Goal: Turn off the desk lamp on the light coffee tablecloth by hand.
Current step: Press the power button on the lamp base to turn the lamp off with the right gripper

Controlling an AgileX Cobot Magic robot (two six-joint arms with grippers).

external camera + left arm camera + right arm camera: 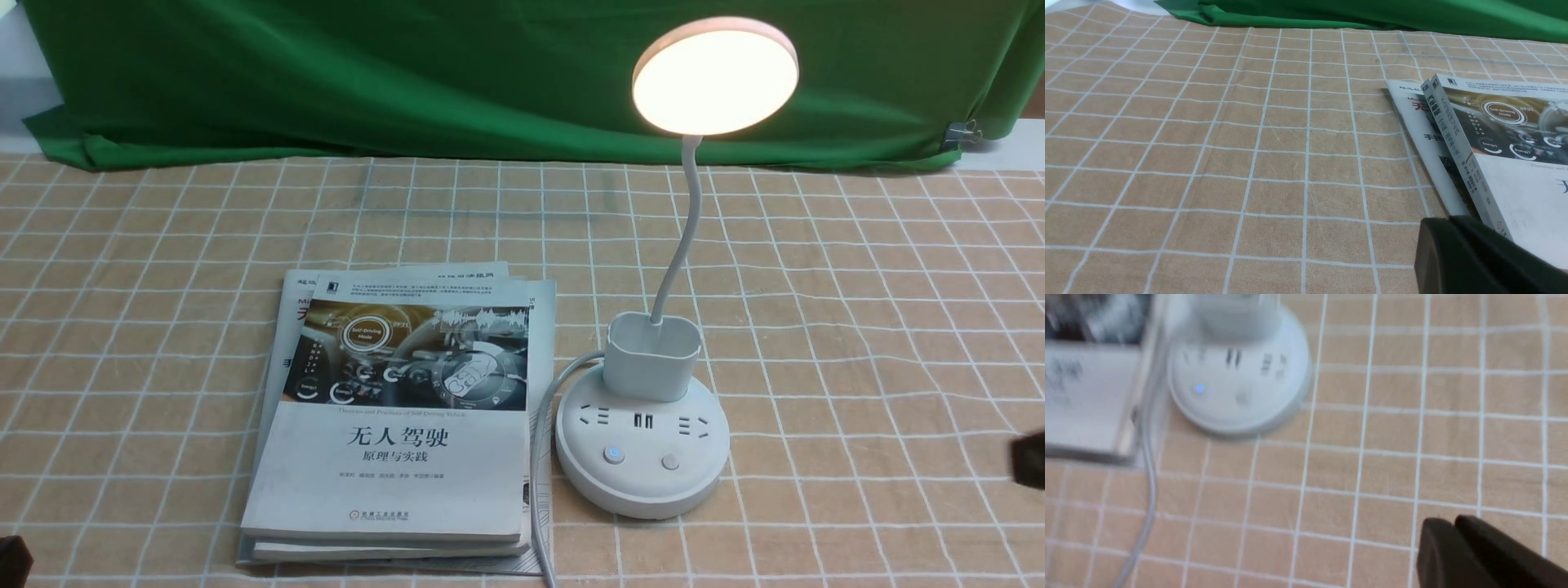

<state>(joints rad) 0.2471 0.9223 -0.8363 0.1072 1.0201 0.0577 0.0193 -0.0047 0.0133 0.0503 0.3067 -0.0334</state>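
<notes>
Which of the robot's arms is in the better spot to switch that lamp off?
Probably the right. Its wrist view shows the lamp's round base with the two buttons, and the right gripper has bare cloth between. On the left side, the book stack lies before the lamp.

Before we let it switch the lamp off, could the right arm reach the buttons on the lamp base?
Probably yes: the right end effector is over the tablecloth, and nothing visible stands between it and the buttons.
</notes>
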